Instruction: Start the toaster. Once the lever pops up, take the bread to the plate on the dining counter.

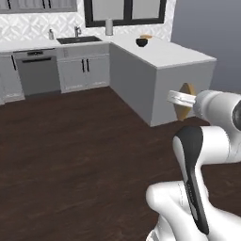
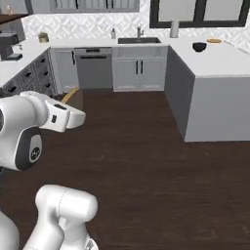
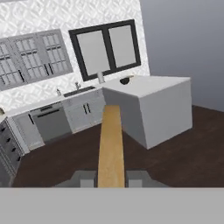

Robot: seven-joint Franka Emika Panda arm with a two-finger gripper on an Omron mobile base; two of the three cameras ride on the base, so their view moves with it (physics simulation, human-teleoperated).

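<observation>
My gripper (image 3: 110, 177) is shut on the bread (image 3: 110, 144), a tan slice seen edge-on between the two fingers. The same bread (image 1: 188, 101) sticks out past the white hand, held in the air above the dark floor. From the other side the bread (image 2: 71, 94) shows beyond the hand too. The dining counter (image 1: 175, 55) stands ahead, a white slab on a pale grey base. At its far end lies the orange-brown plate (image 1: 146, 36), beside a dark bowl (image 1: 141, 42). The toaster and its lever are out of view.
A kitchen worktop with a sink (image 1: 78, 40) and a dishwasher (image 1: 36, 69) runs along the tiled back wall. Grey drawer units (image 2: 29, 73) line the left side. Dark wood floor (image 2: 136, 161) lies open between me and the dining counter (image 2: 219, 62).
</observation>
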